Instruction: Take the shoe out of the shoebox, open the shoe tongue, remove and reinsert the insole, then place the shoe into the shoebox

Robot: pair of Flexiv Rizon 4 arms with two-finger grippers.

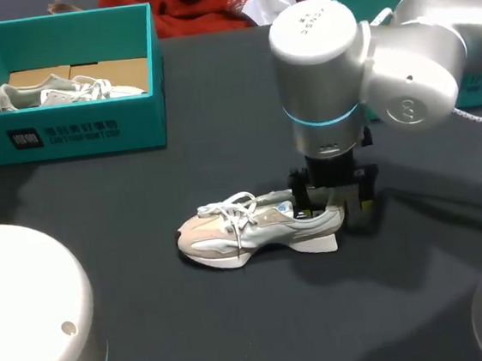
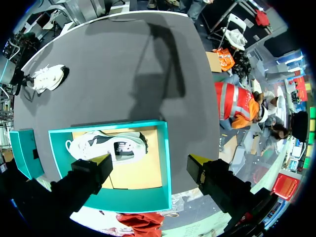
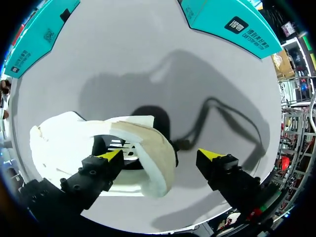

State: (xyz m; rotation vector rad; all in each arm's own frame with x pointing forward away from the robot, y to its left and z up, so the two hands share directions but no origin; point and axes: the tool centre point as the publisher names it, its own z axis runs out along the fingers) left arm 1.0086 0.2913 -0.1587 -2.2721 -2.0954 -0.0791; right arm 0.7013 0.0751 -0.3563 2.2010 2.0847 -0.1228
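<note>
Risk: beige-and-white mesh sneaker (image 1: 246,230) sits on dark table (image 1: 239,327), right gripper (image 3: 160,154) spread astride its heel collar; off-centre squeeze may fold collar or tip it. Well beyond sneaker, left gripper (image 2: 149,159), fingers apart, aims at teal cardboard shoebox (image 2: 165,148).

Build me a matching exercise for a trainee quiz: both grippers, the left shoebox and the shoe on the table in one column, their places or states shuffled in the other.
1 right gripper
2 left gripper
3 left shoebox
4 beige-toed shoe

a standing on its sole on the table
b open, above the left shoebox
c holds a second shoe
d open, at the beige-toed shoe's heel

Pairs: 1-d, 2-b, 3-c, 4-a
</note>
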